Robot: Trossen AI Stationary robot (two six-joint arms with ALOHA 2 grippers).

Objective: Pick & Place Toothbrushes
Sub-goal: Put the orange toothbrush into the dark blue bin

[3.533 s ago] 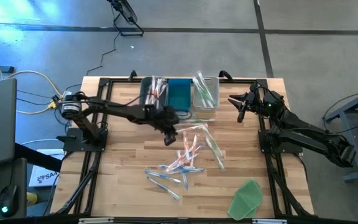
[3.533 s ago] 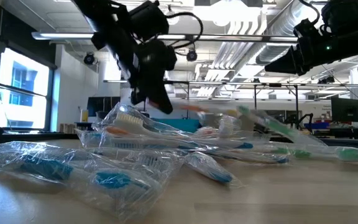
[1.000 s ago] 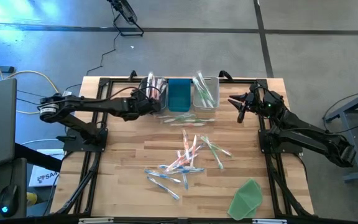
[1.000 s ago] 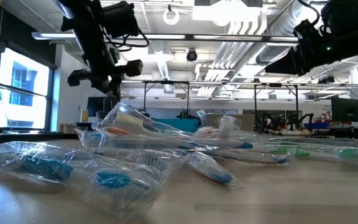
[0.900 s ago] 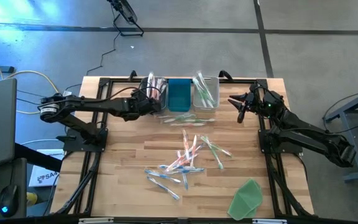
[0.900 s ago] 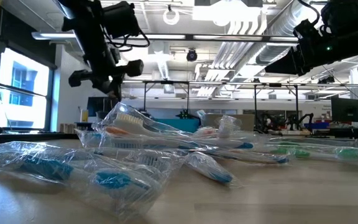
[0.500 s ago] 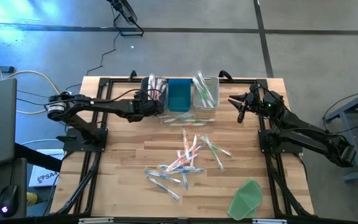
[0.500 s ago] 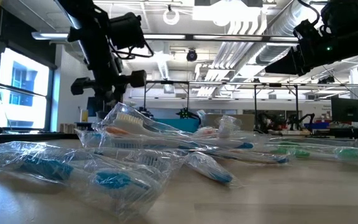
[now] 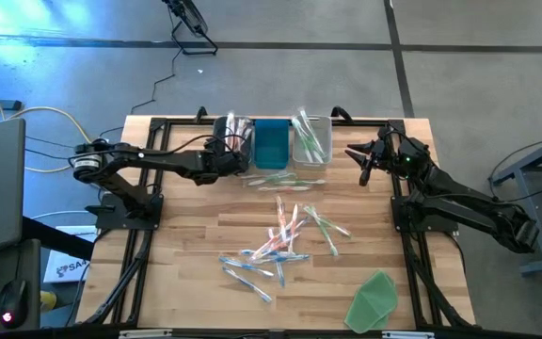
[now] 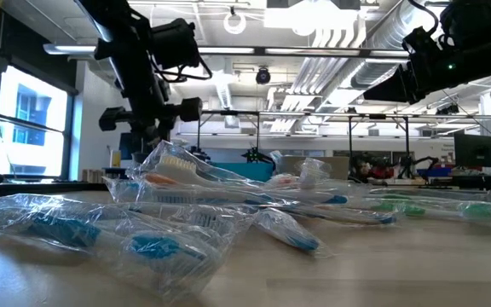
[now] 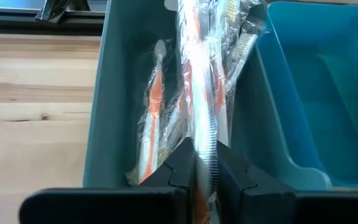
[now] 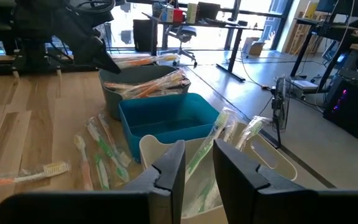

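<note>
Three bins stand in a row at the table's far edge: a grey bin [image 9: 224, 132] with wrapped orange toothbrushes [image 11: 151, 118] lying in it, a blue bin [image 9: 271, 143] and a white bin [image 9: 310, 141] with green ones. My left gripper [image 9: 236, 153] hangs over the grey bin, shut on a wrapped orange toothbrush [image 11: 201, 93]. Several wrapped toothbrushes [image 9: 280, 240] lie loose on the table's middle and in front of the bins [image 9: 285, 179]. My right gripper [image 9: 358, 160] waits in the air to the right of the white bin, its fingers apart with nothing between them. My left gripper pinches the wrapped orange toothbrush between its two fingers [image 11: 182, 165] at the toothbrush's near end [image 11: 205, 140]. The fingers slant down from the table's left and lie along the toothbrush. It reaches forward over the grey bin; whether its far end rests on the others I cannot tell.
A flat green sheet [image 9: 374, 299] lies at the table's near right corner. Black frame rails [image 9: 144, 245] run along the table's left and right sides. Bare wood shows at the near left [image 9: 186, 273].
My left gripper has moved across to over the grey bin, still holding the wrapped orange toothbrush. My right arm has kept still.
</note>
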